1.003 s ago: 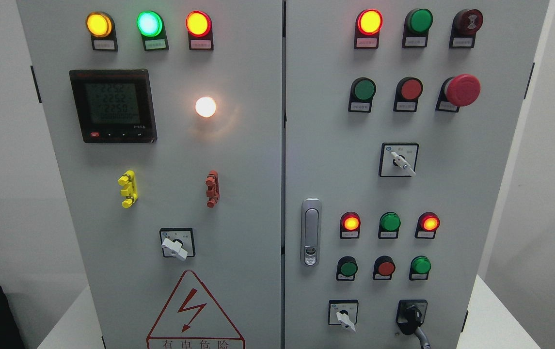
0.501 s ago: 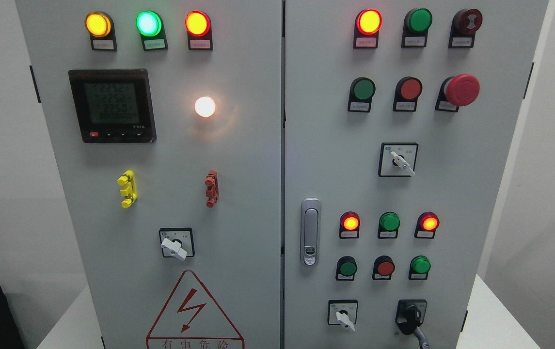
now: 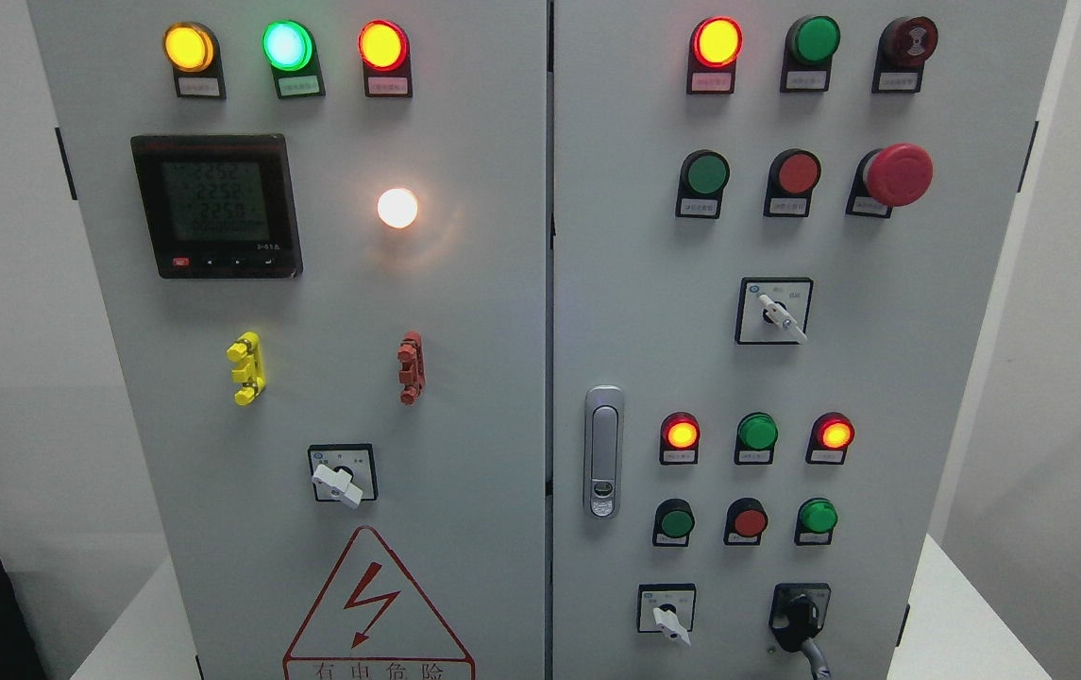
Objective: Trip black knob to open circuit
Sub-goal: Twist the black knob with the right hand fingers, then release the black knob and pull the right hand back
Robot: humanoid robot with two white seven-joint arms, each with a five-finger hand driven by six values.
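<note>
Neither hand shows for you, so their state can't be told. Your black knob point(image 3: 797, 612) sits at the cabinet's point(image 3: 464, 312) lower right corner, just right of a white selector switch point(image 3: 667, 619), handle angled down-right.

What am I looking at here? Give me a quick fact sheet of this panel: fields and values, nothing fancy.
scene: grey electrical cabinet with two doors
black knob: lower right of the right door, grey piece just below it at the picture's bottom edge
white selector switches: three, the nearest to the black knob on its left
emergency stop: big red mushroom button, upper right
meter: digital display, lit
warning sign: red lightning triangle, left door
door latch: silver handle
robot hands: none in view
</note>
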